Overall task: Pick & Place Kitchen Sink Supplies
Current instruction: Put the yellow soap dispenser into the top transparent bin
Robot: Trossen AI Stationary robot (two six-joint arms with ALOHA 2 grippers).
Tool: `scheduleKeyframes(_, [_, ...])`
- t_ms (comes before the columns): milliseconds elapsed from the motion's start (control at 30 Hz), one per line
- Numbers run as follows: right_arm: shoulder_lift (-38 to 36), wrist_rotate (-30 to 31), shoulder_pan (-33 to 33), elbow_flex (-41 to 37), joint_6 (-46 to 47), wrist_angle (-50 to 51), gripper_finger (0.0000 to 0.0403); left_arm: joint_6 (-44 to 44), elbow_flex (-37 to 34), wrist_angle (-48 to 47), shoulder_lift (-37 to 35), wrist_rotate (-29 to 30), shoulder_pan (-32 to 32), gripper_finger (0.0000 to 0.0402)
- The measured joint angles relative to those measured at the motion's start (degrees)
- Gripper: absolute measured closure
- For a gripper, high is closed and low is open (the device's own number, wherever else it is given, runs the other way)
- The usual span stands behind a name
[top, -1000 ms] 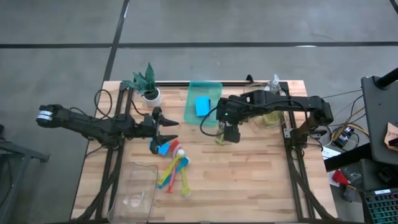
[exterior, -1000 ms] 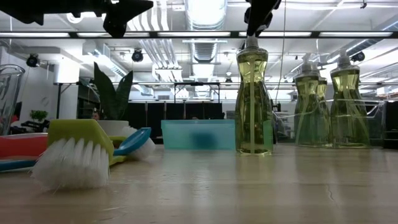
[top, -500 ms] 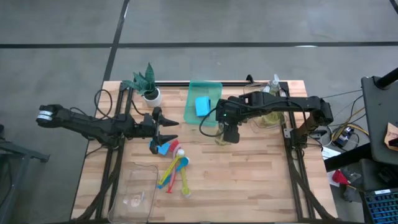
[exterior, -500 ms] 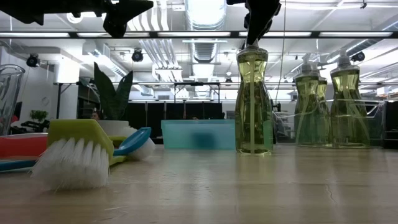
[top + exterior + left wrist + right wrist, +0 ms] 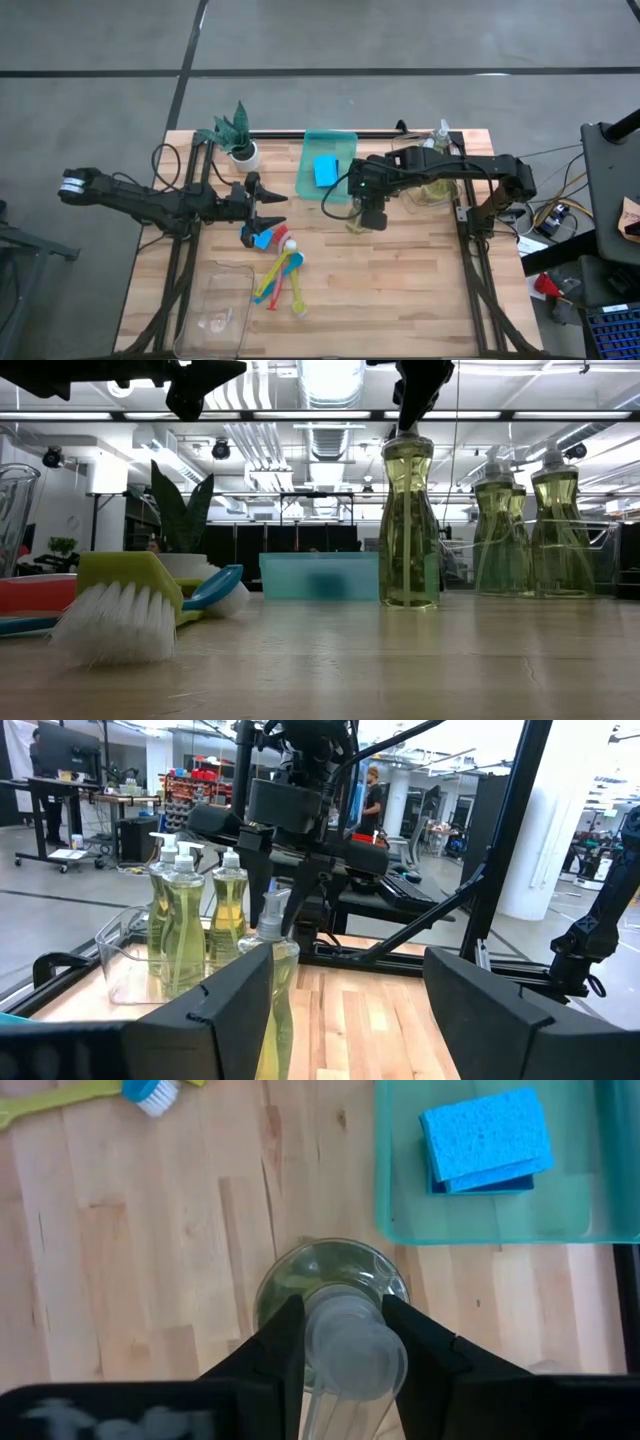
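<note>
A clear soap bottle of yellowish liquid stands upright on the wooden table near its middle. My right gripper comes down on its top and is shut on it. My left gripper hovers open at the table's left middle, above a blue sponge piece. Several brushes with coloured handles lie on the wood near it. A blue sponge lies in the green tray. My right gripper pinches the bottle's white pump cap between its two fingers, one on each side. The fingers come from above, slanting steeply down. The bottle stands upright, its base on the table.
More soap bottles stand in a clear tray at the far right. A potted plant sits at the far left, and a clear empty tray near the front left. Bare wood lies at the near right.
My right gripper's fingers have closed in on the bottle's pump top, which showed below them in the low view a second ago and is now covered. The bottle has stayed where it stood.
</note>
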State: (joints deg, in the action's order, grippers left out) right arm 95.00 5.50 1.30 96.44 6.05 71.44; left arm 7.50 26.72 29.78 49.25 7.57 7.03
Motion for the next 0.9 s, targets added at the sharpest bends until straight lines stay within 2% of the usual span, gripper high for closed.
scheduleKeyframes(267, [0.2, 1.0, 0.3, 5.0, 0.3, 4.6, 0.0302, 0.0, 0.0, 0.0, 0.0, 0.0, 0.0, 0.0149])
scheduleKeyframes(500, [0.1, 4.9, 0.5, 10.3, 4.7, 10.6, 0.0302, 0.1, -0.1, 0.0, 0.0, 0.0, 0.0, 0.0149])
scheduleKeyframes(733, [0.0, 5.6, 1.3, 15.2, 8.9, 16.0, 0.0302, 0.3, -0.2, 0.0, 0.0, 0.0, 0.0, 0.0149])
scheduleKeyframes(900, [-1.4, 9.1, 1.9, 16.8, 12.7, 18.8, 0.0302, 1.3, -0.6, -0.1, 0.0, 0.0, 0.0, 0.0149])
